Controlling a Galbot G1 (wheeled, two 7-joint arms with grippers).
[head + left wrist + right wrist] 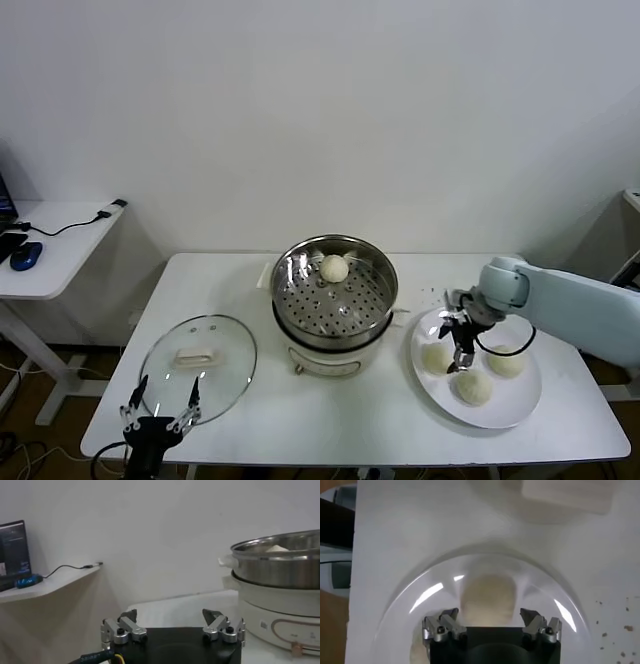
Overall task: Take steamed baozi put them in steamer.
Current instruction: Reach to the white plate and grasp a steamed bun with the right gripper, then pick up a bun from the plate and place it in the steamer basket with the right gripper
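The steel steamer (pixel 335 285) stands mid-table on its cream pot base and holds one baozi (pixel 334 268) at its far side. Three baozi lie on the white plate (pixel 500 405) at the right: one at the left (pixel 436 357), one at the front (pixel 472 388), one at the right (pixel 507 362). My right gripper (pixel 462 345) is open, pointing down just above the left baozi, which shows between its jaws in the right wrist view (pixel 486 600). My left gripper (pixel 160 402) is open and empty, parked at the table's front left edge. The steamer also shows in the left wrist view (pixel 280 560).
The glass lid (pixel 198 365) with a white handle lies on the table left of the steamer, just beyond my left gripper. A side desk (pixel 50 250) with a blue mouse stands at the far left. A wall is close behind the table.
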